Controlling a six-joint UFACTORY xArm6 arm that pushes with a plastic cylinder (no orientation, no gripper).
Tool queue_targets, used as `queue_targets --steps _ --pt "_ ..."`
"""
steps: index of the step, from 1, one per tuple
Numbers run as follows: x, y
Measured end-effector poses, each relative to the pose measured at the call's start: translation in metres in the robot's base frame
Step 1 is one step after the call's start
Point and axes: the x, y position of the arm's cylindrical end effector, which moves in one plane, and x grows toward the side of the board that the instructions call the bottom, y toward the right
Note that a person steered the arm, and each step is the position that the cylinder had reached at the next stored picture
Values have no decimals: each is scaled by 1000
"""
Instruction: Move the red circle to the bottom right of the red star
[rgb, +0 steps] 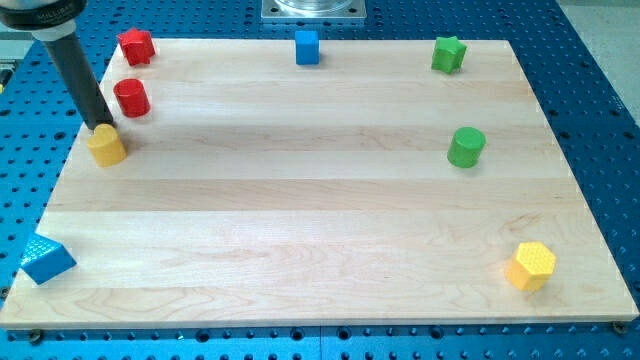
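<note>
Wooden bench (320, 220) filling most of the view, sitting on a blue perforated surface (600, 120). Dark rod (78, 75) slanting down from the view's top left, my tip (103, 127) touching the top of a yellow block (107, 146) near the left edge. No fingers on this rig, so nothing opening or holding. Red circle (131, 97) standing just above-right of the tip, directly below the red star (135, 46), close but apart. Also sitting around: blue triangle (46, 260) resting near the bottom-left corner, yellow hexagon (530, 266) bottom right, green circle (466, 147) at right, green star (449, 54) top right, blue cube (307, 47) top middle
</note>
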Motion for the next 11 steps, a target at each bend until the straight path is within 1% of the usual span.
queue_targets --steps 1,2,3,4,5,6,7,8,9,10,11 --pt "-1 21" --pt "-5 75" --pt "-32 98" --pt "9 97" --pt "5 26" --pt "-7 0" --pt "-8 0" --pt "-9 18" --pt "-17 55" --pt "-57 60" --pt "-65 65"
